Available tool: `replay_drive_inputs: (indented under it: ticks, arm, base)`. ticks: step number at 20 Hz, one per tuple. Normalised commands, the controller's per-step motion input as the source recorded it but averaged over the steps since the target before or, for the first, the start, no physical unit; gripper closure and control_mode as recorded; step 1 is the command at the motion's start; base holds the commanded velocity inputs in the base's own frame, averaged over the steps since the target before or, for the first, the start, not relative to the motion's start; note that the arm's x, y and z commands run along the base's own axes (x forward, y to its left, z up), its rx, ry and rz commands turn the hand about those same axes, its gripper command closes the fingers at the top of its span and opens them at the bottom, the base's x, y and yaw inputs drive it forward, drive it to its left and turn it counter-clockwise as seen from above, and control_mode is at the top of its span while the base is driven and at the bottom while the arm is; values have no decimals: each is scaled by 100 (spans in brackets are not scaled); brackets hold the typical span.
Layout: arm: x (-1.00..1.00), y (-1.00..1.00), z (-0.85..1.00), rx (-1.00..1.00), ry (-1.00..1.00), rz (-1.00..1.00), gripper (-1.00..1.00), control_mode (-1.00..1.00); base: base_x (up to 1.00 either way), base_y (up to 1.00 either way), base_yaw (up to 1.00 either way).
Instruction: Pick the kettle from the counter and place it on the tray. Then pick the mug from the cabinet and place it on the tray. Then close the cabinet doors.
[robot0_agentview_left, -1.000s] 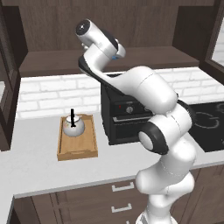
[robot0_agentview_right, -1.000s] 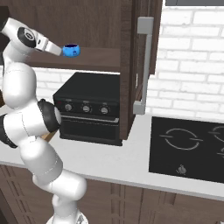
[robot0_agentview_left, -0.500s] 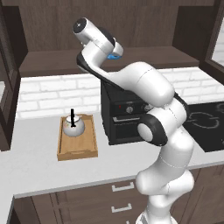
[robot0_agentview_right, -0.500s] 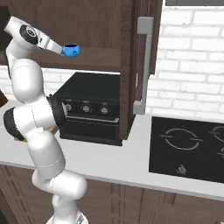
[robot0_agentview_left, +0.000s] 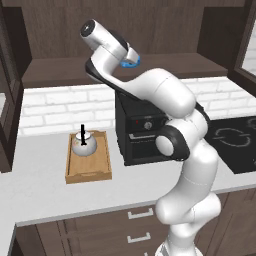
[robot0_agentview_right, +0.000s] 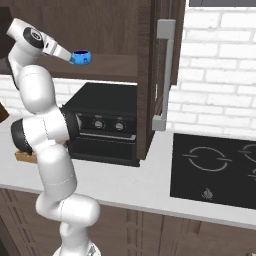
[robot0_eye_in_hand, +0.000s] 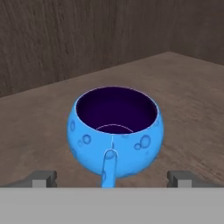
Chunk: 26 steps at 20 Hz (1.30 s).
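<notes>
The blue mug (robot0_eye_in_hand: 114, 131) stands upright on the dark cabinet shelf (robot0_eye_in_hand: 183, 87), its handle pointing at the hand. My gripper (robot0_eye_in_hand: 113, 180) is open, with one fingertip (robot0_eye_in_hand: 41, 178) on each side of the mug and apart from it. From the sides, the hand (robot0_agentview_left: 127, 54) reaches onto the cabinet (robot0_agentview_left: 65, 72) shelf right at the mug (robot0_agentview_left: 133, 61), and the same mug (robot0_agentview_right: 81, 57) sits just past the gripper (robot0_agentview_right: 69, 56). Down on the counter (robot0_agentview_left: 40, 192), the silvery kettle (robot0_agentview_left: 83, 145) stands in the light-wood tray (robot0_agentview_left: 90, 172). Both cabinet doors stand open.
A black oven-like box (robot0_agentview_left: 142, 135) with knobs sits on the counter under the shelf, right of the tray. A black cooktop (robot0_agentview_right: 215, 170) lies further right. The right door's silver bar handle (robot0_agentview_right: 167, 75) juts out above the counter edge.
The arm has stretched further into the cabinet, bringing the hand closer to the mug. The jaws stayed open and the kettle and tray did not move.
</notes>
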Motion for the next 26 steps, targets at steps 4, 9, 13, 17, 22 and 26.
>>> replay_drive_inputs:
  ticks: [4,9,13,17,22,26]
  arm:
    - [10,0,-11,0,0,-2,-100,-100]
    - [19,0,-6,0,0,-2,-100,-100]
    - [12,-1,0,0,0,-3,-100,-100]
    - [1,-2,0,0,0,-5,100,-100]
    - [0,-2,0,0,0,-6,100,-100]
    - [0,-10,0,0,0,-5,100,-100]
  base:
    - [0,0,0]
    - [0,0,0]
    - [0,0,0]
    - [0,0,0]
    - [0,0,0]
    - [0,0,0]
